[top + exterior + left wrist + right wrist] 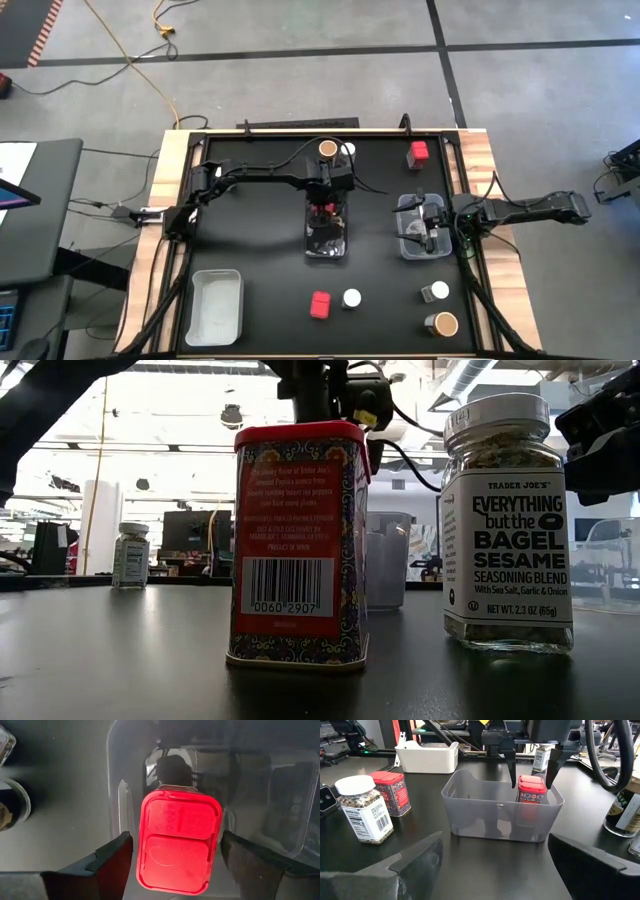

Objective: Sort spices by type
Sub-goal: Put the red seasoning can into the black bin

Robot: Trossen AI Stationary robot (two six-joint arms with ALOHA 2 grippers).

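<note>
A red square-topped spice tin point(177, 845) stands upright on the floor of the clear bin point(495, 815) at the table's middle, at the bin's far end. My left gripper point(532, 777) points down over it, open. Its fingers stand on either side of the tin point(322, 210), with a gap on each side. My right gripper point(492, 865) waits open at the right, by a second clear bin point(420, 238). Other spices stand about the table: red tins point(418, 153) point(320, 304), white-lidded jars point(352, 298) point(347, 151) and brown-topped jars point(328, 149) point(444, 324).
A white bin point(215, 305) sits at the near left. Another jar point(437, 292) stands at the near right. In the right wrist view a jar point(365, 810) and a red tin point(392, 792) stand close to the middle bin.
</note>
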